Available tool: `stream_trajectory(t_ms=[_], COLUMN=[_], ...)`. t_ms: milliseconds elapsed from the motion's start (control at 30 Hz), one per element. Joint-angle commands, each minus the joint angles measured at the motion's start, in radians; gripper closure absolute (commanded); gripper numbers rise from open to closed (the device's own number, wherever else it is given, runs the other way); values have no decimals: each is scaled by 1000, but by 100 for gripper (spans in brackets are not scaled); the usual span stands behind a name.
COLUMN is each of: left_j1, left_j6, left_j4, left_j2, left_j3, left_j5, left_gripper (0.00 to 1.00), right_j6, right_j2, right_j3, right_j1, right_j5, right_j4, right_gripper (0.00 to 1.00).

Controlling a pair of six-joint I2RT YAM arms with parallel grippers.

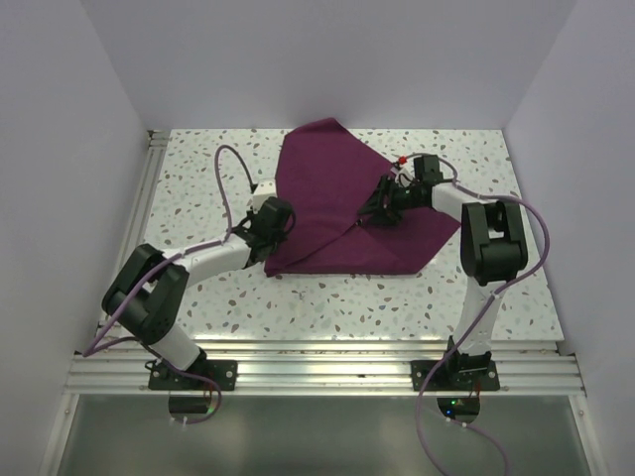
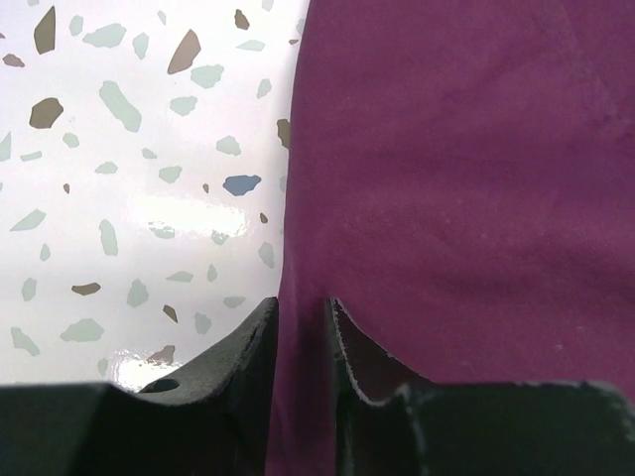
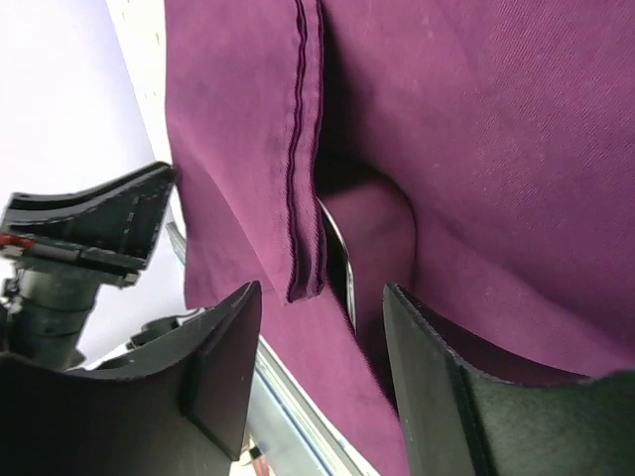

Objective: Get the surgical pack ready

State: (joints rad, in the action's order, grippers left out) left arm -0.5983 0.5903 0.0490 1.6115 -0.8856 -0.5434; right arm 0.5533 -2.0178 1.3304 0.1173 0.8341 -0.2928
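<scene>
— Left side of the tabletop point(image 1: 347, 297): what is the left tool point(image 1: 270, 223) doing?
— It sits at the left edge of the surgical pack point(image 1: 337, 188). Its jaws are narrow with the maroon hem between them; whether they pinch it, I cannot tell.
— And the pack itself?
— It is spread over the middle, one corner reaching the far edge.
— The right tool point(image 1: 380, 211)?
— It hangs over the cloth's right half, jaws wide apart and holding nothing, by a fold showing a steel tray rim point(image 3: 337, 248).
</scene>
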Motion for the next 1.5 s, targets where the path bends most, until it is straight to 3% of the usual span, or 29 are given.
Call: stream_trajectory(t_ms=[0,267,767,967,1200,1467], left_j1=[-14,-38,-107,-107,-74,22], left_j6=[-9,-23,-20,-27,-20,-37], left_j4=[2,-9,-21,6,106,132], left_j2=[-58,-67,-38,-45,-53,-33], left_j3=[-16,-13,-19,-42,-82,-96], left_j5=[-18,-16,-15,-26,-55,34], left_gripper=[70,70,70,70,66,57], right_j6=[-21,-1,-23,-49,-78,-84], right_j2=[73,51,17,-10,-21,-29], right_j3=[-5,7,79,84,63,36], right_j1=[25,51,53,51,48,48], right_j5=[-24,-23,-50,-85,-136,-118], right_j4=[15,27,-28,-58,-74,-43], right_gripper=[46,53,93,100,100,100])
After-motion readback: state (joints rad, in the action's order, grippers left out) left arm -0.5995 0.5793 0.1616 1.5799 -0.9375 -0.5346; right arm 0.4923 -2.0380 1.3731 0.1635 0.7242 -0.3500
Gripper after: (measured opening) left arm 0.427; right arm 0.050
